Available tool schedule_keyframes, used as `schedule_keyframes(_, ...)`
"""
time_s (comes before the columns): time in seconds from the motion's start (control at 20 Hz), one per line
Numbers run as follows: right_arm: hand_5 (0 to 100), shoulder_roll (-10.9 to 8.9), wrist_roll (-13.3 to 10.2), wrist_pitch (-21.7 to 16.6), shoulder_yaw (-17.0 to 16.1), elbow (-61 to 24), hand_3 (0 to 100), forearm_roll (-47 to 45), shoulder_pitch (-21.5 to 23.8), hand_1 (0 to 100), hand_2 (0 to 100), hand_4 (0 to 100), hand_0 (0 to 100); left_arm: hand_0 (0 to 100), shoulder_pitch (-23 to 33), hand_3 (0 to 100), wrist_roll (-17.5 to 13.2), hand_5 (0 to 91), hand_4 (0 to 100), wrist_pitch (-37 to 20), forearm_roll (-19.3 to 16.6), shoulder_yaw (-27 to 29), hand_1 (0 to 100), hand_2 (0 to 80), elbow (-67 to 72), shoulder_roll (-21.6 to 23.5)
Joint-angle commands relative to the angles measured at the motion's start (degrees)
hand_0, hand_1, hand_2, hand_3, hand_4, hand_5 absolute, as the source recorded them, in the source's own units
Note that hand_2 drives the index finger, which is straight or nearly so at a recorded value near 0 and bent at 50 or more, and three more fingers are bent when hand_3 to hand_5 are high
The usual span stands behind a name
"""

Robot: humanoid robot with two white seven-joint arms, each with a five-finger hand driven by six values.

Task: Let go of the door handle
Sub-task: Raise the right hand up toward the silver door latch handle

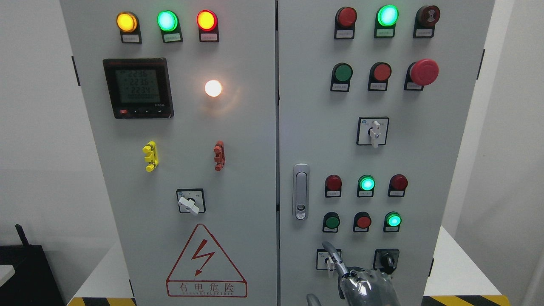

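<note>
We are facing a grey electrical cabinet [238, 178] with two doors, and it is filling most of the head view. The left door is carrying a black digital meter [138, 88], three lit indicator lamps along the top, a glowing white lamp [213, 88], a yellow clip [150, 156], a red clip [219, 155], a rotary switch [190, 202] and a red warning triangle [206, 262]. The right door is carrying rows of red and green buttons, a red mushroom stop button [423, 72] and further rotary switches.

The door handle [301, 191] is sitting upright at the left edge of the right door, just beside the seam between the doors, lying flush in its silver housing.

The right hand [357, 278] is rising from the bottom edge, right of the middle, below the handle and well apart from it. One finger [334, 254] is pointing up and to the left, overlapping a small white selector switch [329, 260] in the picture; we cannot tell whether it is touching. The hand is gripping nothing, its other fingers curled in.
</note>
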Motion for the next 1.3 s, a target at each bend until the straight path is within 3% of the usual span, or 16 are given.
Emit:
schedule_keyframes(0.0,100,0.34,1.0,1.2,3.2,3.1,85,1.4,-4.1,16,0,94,38,12,0.0,0,0.0,0.0,0,0.0,0.0,1.1,39,0.0,0.0,0.0)
schedule_keyframes(0.15,100,0.34,2.0,3.7,3.2,3.9,85,1.2,-4.9,15,0,93,39,12,0.0,0,0.0,0.0,0,0.0,0.0,1.1,39,0.0,0.0,0.0)
schedule_keyframes(0.6,100,0.43,3.9,3.9,4.5,6.0,84,1.2,-9.4,14,0,93,40,12,0.0,0,0.0,0.0,0,0.0,0.0,1.1,39,0.0,0.0,0.0)
schedule_keyframes(1.25,100,0.43,4.1,4.2,4.6,8.1,84,1.2,-10.7,13,0,91,40,12,0.0,0,0.0,0.0,0,0.0,0.0,1.1,39,0.0,0.0,0.0)
